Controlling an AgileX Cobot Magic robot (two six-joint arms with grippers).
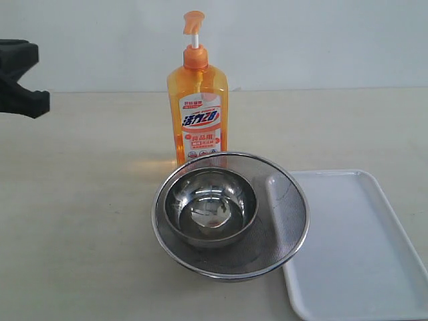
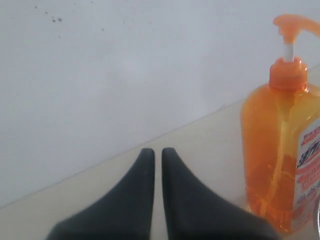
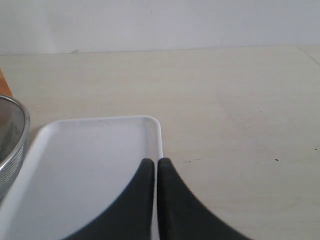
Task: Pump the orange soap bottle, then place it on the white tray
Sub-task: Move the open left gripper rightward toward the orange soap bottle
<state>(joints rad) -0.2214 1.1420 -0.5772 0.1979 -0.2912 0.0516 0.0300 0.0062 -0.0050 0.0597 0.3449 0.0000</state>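
The orange soap bottle [image 1: 198, 100] stands upright at the far middle of the table [image 1: 80, 200], its long axis straight up and the pump head on top with the stem raised. Just in front of it, on the near side, sits a steel mesh strainer [image 1: 287, 221] with a smaller steel bowl [image 1: 210, 200] inside. The white tray [image 1: 361, 254] lies flat at the near right, its left rim touching or tucked just under the strainer; I cannot tell which. Nothing rests on the tray.

The left gripper [image 2: 157, 152] has its fingers drawn together with only a thin slit between them, and it holds nothing. In the exterior view it shows at the far left edge, above the table and well apart from the bottle. The bottle lies to its right, with open table between them. The left wrist view shows the bottle's side and pump head clearly.

The right gripper [image 3: 156, 162] is also narrow and empty, hanging at the near right, by the tray, and it does not appear in the exterior view.

The left arm seems the better placed for the pump. It would have to travel right and come above the pump head, since the press goes down along the bottle's upright axis. The strainer guards the near side, so a later grasp looks easier from the left or from above.
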